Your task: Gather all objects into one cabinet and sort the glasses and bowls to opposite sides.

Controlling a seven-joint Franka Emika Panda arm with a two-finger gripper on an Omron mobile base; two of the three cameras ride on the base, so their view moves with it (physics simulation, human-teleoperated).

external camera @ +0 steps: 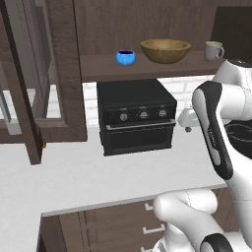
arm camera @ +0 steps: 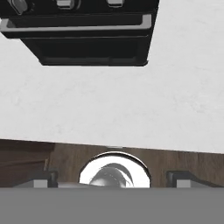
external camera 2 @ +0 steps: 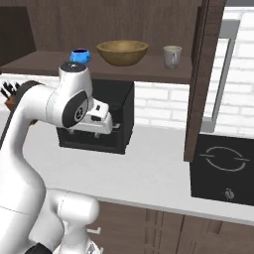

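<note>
A pale, faintly mottled counter (external camera: 98, 172) runs across this rendered kitchen, with dark wood drawer fronts (external camera: 118, 226) and their silver handles below its front edge and white brick tiling behind it.

Nearest the cameras, the white arm bends up from the base and doubles back over the counter. Its gripper (arm camera: 113, 177) hangs above the counter's front part, pointing down; in the hand view the two dark finger tips (arm camera: 43, 178) stand far apart at either side, the jaws spread wide with nothing between them (a shiny round part of the robot's own body shows between the tips).

Further back on the counter sits a black toaster oven (external camera: 137, 118) with three knobs and a pale bar handle across its door. Off to the right in the right base view, a black cooktop (external camera 2: 223, 166) is set into the counter.

Above the oven is the dark brown wall cabinet, whose wide plank shelf (external camera: 98, 66) carries what can be seen of the task's things. From left to right in the left base view stand the small blue bowl (external camera: 125, 57), the wide wooden bowl (external camera: 166, 50) just beside it, and, a little apart, one pale mug (external camera: 213, 50) with its loop handle to the right. All three are upright. The cabinet's glass-paned door (external camera: 29, 83) stands swung open at the left of that view.
</note>
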